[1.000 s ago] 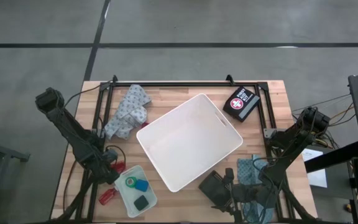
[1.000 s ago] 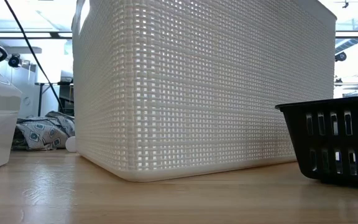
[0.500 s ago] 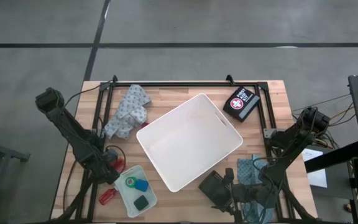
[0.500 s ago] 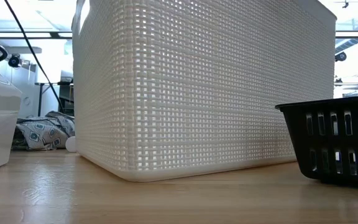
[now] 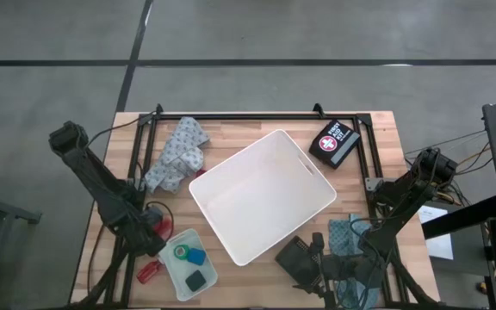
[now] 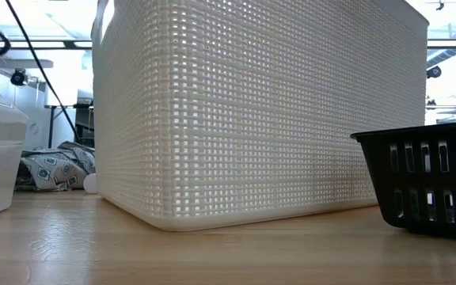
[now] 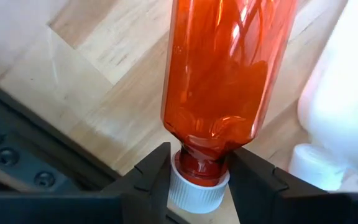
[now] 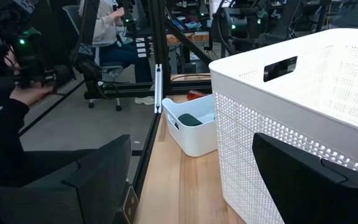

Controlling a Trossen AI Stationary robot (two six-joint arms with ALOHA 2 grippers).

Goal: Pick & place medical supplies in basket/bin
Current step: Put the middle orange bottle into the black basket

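At mid-bench (image 5: 377, 129) we see the white bin (image 5: 261, 195), set at an angle and much the largest thing here; in the low view its woven wall (image 6: 252, 111) fills most of the picture. Behind its far left corner lies a patterned cloth (image 5: 177, 155), and beyond its far right corner a dark case (image 5: 333, 142) with a white cross. Near the front right we find a black basket (image 5: 298, 258), apart from the bin, and a second cloth (image 5: 344, 237) beside it. At front left stands a small white bin (image 5: 188, 263) holding small blue and green items. The left gripper (image 7: 199, 180) is low beside that small bin, jaws clamped on the neck of an orange bottle (image 7: 229, 74) just above its white cap (image 7: 197, 190). The right gripper (image 8: 191, 186) waits at the front right, jaws wide apart, holding nothing.
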